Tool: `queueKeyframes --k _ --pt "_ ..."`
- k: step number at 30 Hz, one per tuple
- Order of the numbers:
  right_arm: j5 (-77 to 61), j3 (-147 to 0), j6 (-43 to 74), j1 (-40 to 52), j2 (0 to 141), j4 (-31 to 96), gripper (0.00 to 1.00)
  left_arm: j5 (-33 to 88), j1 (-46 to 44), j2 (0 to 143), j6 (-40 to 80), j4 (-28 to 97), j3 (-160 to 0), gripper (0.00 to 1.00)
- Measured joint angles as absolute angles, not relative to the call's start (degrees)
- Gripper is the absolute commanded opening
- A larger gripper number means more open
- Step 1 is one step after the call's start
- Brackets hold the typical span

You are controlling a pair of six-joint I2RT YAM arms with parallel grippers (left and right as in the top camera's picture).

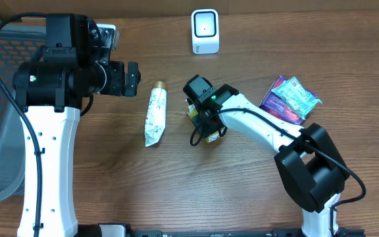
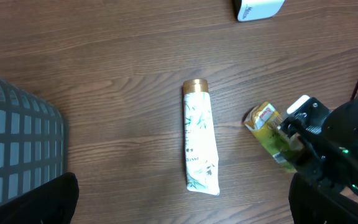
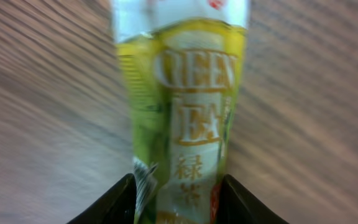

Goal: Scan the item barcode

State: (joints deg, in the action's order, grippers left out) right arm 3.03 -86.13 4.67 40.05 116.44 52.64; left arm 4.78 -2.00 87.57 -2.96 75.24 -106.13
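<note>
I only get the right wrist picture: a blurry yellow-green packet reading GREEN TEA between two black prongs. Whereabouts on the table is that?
Observer: Near the middle of the brown wooden table. The yellow-green tea packet is just right of a white tube with a gold cap.
Operator: Is there anything to scan it with?
Observer: A small white box-shaped device, likely the scanner, stands at the far edge, well apart from the packet.
Operator: And the other arm?
Observer: The left gripper is open and empty, left of the tube's cap.
</note>
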Motion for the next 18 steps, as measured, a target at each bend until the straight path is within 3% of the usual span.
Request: queueKeyframes --k 7,14,16,18 --pt "-7.64 -87.22 11.38 39.75 116.44 53.87 0.63 4.78 -2.0 87.57 -2.96 75.26 -106.13 1.0" --pt "-5.41 -91.02 11.4 36.82 116.49 54.83 0.66 4.78 -2.0 87.57 -2.96 75.24 -106.13 1.0" --pt "-5.23 -91.77 11.22 35.27 116.49 54.59 0.62 4.78 -2.0 87.57 -2.96 75.26 -106.13 1.0" --pt "-5.1 -91.83 11.09 33.87 116.49 54.52 0.38 4.78 -2.0 87.57 -2.96 75.24 -106.13 1.0"
